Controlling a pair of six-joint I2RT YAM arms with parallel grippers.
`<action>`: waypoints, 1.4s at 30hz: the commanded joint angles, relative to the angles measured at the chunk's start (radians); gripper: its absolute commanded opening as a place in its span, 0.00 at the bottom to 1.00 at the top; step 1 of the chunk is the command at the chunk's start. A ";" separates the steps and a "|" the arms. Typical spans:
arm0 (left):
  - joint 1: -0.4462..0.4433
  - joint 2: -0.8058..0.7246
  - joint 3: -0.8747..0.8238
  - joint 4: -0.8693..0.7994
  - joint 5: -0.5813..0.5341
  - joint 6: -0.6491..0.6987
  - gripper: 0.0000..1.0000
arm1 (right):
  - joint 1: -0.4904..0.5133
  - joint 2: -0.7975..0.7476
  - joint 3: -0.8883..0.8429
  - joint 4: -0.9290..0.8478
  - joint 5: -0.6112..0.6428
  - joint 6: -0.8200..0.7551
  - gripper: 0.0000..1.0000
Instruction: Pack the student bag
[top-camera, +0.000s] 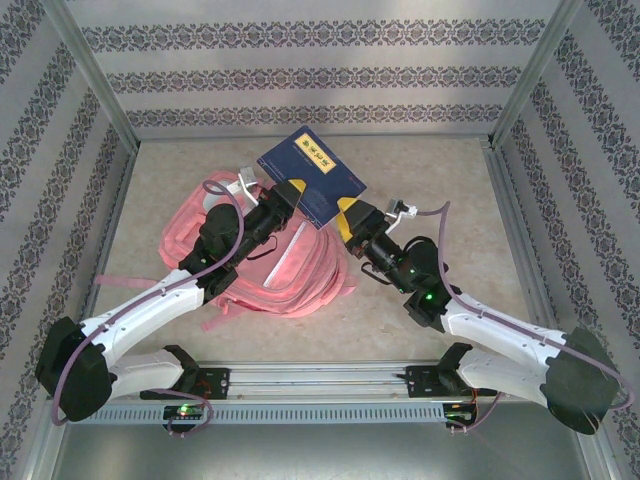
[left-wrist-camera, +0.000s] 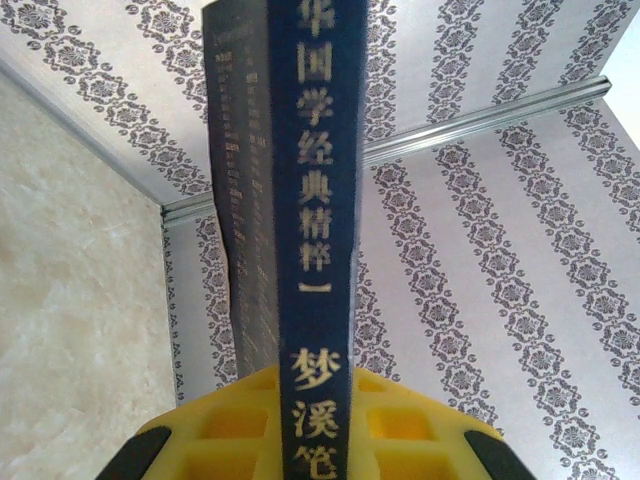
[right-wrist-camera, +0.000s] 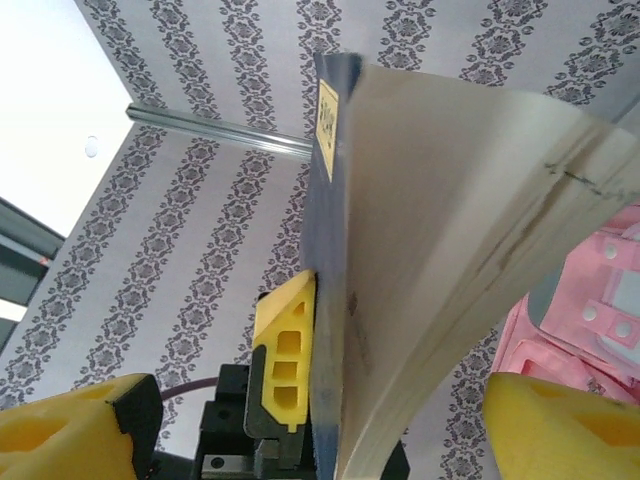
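Our left jaws are clamped on the spine of a dark blue book with gilt Chinese lettering, while our right jaws stand wide, one yellow finger to each side of that book's pale page edge. The pink student bag lies flat on the marbled desk beneath them, and the book is held over the bag's far edge.

Soft pink student bag, apparently lying flat
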 joint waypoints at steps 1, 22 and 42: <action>0.012 -0.015 0.002 0.055 0.020 -0.011 0.00 | -0.003 0.020 -0.001 -0.002 0.026 -0.032 0.84; 0.013 -0.014 -0.080 0.082 0.021 -0.031 0.00 | -0.050 0.157 0.154 0.053 -0.026 -0.072 0.47; 0.096 0.116 0.248 -0.950 0.178 0.664 0.57 | -0.244 -0.207 -0.032 -0.562 -0.104 -0.237 0.00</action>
